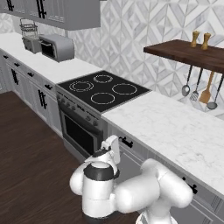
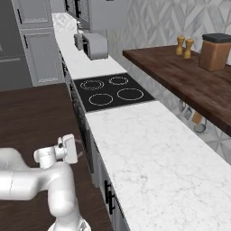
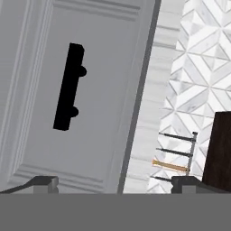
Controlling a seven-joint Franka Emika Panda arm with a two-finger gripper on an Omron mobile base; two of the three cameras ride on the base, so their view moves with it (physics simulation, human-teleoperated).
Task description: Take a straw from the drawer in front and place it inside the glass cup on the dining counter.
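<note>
Item: gripper (image 3: 113, 182), mounted on the white arm (image 1: 131, 188). Its 2 finger tips are standing spread wide at the bottom of the hand view, holding nothing.

Item: drawer (image 3: 67, 103), light grey front, shut, facing the hand close up. Its black bar handle (image 3: 69, 87) is sitting well above the fingers and tilted across that view.

Item: straw. Presumably lying inside the shut drawer; position cannot be told.

Item: marble worktop (image 1: 175, 131), running beside the black cooktop (image 1: 103, 89).

Hazards, as judged:
- The hand is looking rolled relative to the handle, so the fingers may be closing off the bar or clipping 1 end.
- A shallow grip may be slipping off as the pull begins.
- Advancing too far risks the fingers striking the drawer panel.
</note>
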